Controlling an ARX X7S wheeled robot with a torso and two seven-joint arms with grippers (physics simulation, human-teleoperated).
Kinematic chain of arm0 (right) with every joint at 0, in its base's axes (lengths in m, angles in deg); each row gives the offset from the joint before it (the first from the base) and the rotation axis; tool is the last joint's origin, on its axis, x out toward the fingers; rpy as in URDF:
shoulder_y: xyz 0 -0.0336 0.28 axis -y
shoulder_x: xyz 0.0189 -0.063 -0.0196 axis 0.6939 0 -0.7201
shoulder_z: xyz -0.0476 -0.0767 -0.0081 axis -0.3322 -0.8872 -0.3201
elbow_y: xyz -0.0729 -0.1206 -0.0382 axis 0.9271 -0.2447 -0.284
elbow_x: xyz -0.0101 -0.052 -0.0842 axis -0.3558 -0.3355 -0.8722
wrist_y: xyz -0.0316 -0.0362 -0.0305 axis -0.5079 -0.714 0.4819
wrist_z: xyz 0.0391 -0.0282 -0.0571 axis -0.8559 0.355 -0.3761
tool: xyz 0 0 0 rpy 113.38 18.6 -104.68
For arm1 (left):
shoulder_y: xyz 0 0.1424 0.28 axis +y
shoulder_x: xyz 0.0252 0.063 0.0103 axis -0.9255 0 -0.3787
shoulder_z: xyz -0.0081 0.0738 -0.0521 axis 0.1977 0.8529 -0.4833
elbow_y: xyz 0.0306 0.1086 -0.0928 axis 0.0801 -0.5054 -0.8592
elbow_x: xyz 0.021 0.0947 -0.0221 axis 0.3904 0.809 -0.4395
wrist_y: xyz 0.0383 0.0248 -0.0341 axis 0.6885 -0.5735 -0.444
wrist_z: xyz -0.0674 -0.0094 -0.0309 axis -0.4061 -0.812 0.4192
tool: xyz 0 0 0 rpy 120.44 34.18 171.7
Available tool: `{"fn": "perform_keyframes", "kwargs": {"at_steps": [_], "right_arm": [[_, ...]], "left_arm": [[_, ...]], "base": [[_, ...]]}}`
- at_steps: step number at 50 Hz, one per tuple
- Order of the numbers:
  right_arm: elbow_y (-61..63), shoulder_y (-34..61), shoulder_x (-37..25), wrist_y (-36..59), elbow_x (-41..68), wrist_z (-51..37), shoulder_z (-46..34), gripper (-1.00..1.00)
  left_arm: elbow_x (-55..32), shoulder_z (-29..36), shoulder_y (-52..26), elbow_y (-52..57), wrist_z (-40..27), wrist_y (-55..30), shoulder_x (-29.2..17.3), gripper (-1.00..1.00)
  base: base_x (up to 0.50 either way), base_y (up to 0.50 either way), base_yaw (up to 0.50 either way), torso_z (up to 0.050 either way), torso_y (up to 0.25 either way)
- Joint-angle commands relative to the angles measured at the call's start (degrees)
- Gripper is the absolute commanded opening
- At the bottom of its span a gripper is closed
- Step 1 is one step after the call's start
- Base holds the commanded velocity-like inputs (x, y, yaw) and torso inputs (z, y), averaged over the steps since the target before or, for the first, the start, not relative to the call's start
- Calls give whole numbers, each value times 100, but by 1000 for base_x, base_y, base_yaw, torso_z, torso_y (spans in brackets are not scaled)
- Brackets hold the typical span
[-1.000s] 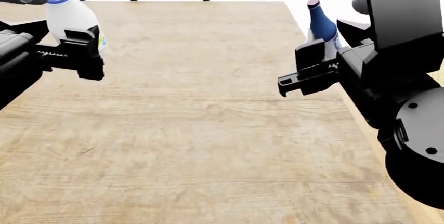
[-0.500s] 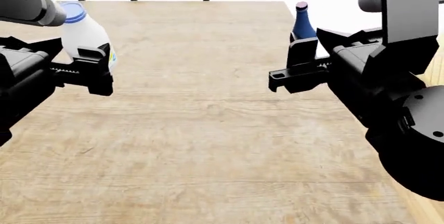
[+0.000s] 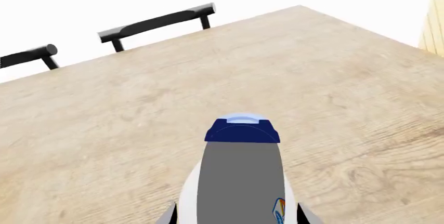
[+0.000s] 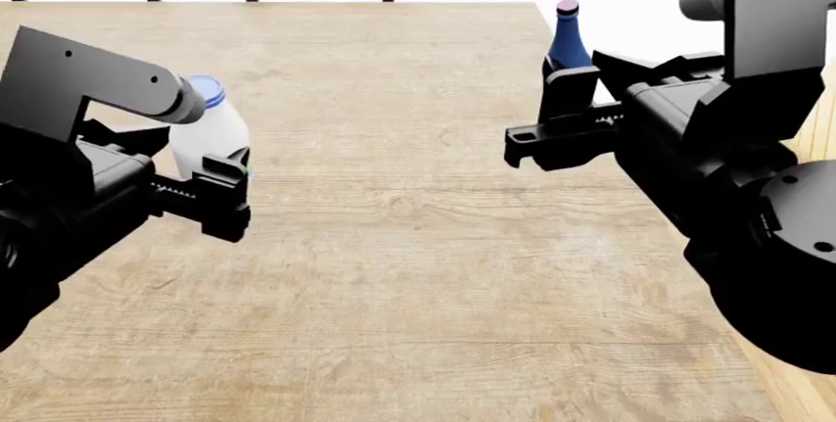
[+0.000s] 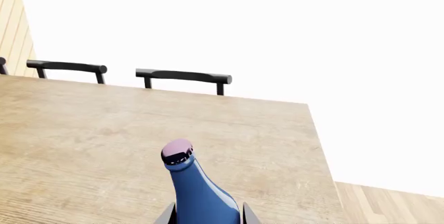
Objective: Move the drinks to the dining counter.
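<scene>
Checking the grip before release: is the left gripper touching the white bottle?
Touching. In the head view the left gripper closes on the white bottle, no gap showing at its sides.

Both black arms reach forward over the light-brown wood-plank counter (image 4: 392,246). The left end effector (image 4: 215,187) is clamped on the small white bottle with a blue cap (image 4: 209,133), held upright. The right end effector (image 4: 569,123) is clamped on the slim dark-blue bottle (image 4: 567,40), upright near the counter's right edge.

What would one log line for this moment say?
left gripper: shut on white bottle | right gripper: shut on blue bottle | both above dining counter
</scene>
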Motion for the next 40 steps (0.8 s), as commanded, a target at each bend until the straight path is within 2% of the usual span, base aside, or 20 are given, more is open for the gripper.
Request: {"fn": "perform_keyframes", "kwargs": {"at_steps": [1, 40], "right_arm": [[0, 20, 5, 40, -119, 16, 25, -100], [36, -20, -52, 43, -154, 33, -4, -100]], "left_arm": [[-38, 120, 64, -29, 30, -25, -18, -100], [-333, 356, 241, -256, 82, 94, -81, -100]], "base": [[0, 0, 0, 0, 0], [0, 0, 0, 0, 1]]}}
